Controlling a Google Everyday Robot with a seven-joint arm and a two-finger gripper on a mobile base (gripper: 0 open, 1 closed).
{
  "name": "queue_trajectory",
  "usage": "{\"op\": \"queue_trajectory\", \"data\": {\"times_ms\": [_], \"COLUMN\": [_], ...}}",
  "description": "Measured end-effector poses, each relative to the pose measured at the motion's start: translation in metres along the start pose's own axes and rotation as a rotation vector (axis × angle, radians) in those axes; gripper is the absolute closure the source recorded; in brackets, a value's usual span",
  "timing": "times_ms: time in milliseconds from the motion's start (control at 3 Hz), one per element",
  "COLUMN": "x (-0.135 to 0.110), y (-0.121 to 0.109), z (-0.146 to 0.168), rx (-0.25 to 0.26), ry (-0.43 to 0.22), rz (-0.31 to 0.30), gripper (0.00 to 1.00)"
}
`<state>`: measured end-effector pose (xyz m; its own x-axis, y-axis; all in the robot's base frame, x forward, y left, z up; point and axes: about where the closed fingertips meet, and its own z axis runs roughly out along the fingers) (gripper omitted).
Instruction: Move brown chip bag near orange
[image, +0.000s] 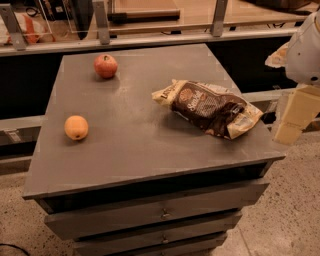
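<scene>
Setting: robot test area, lab or workshop type. A grey drawer cabinet (150, 135) is standing alone on a speckled hard floor (292, 215), with three shallow drawers (160, 214) showing below its top. A pale rail (160, 40) with upright metal brackets (101, 22) is running behind it, carrying clear panels. A dark cable (10, 247) is lying at the lower left. The robot's cream gripper (292, 122) is hanging just beside the cabinet's right edge.

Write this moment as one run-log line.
brown chip bag: table right side | orange: left side, apart from bag | red apple: back left | gripper: beyond table's right edge, off bag
</scene>
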<state>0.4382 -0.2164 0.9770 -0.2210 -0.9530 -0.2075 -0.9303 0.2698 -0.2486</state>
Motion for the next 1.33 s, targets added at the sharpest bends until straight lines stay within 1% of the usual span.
{"op": "queue_trajectory", "data": {"times_ms": [333, 667, 1000, 1333], "x": [0.0, 0.001, 0.014, 0.027], "y": [0.0, -0.008, -0.023, -0.036], "z": [0.0, 0.004, 0.025, 0.046], "rx": [0.0, 0.035, 0.072, 0.109], "ry": [0.0, -0.032, -0.094, -0.184], "rz": [0.0, 0.047, 0.159, 0.295], "gripper": [0.0, 0.0, 0.0, 0.0]}}
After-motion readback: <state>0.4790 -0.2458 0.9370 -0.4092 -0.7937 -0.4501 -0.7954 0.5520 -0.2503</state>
